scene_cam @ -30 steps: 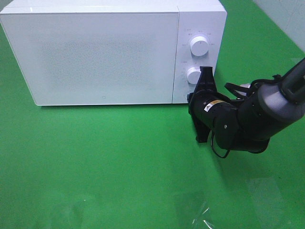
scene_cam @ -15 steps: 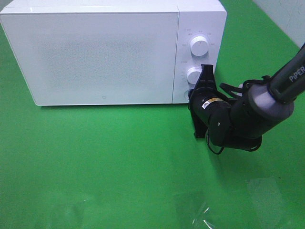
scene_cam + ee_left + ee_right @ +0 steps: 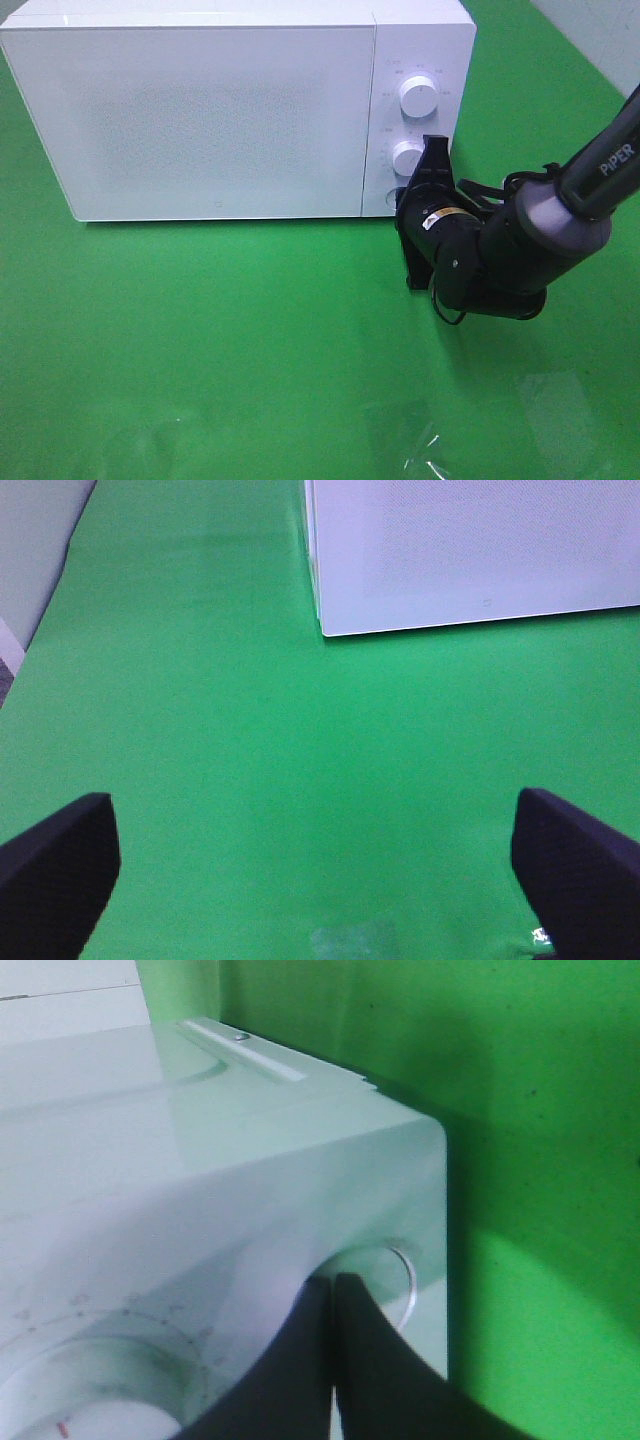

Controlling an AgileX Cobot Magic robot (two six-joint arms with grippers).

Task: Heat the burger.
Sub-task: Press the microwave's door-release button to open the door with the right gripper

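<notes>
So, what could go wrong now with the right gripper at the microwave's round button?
The shut right gripper sits near the edge of the round button, so it may slip off without pressing. The lower knob is just above; the gripper body could bump it and change the setting.

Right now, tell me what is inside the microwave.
The microwave is shut and its white door is opaque, so the inside is hidden. No burger shows in any view.

White microwave (image 3: 425, 45), door (image 3: 220, 120) apparently fine-dotted; green table cover (image 3: 200, 340); black tool (image 3: 333, 1290).
</notes>
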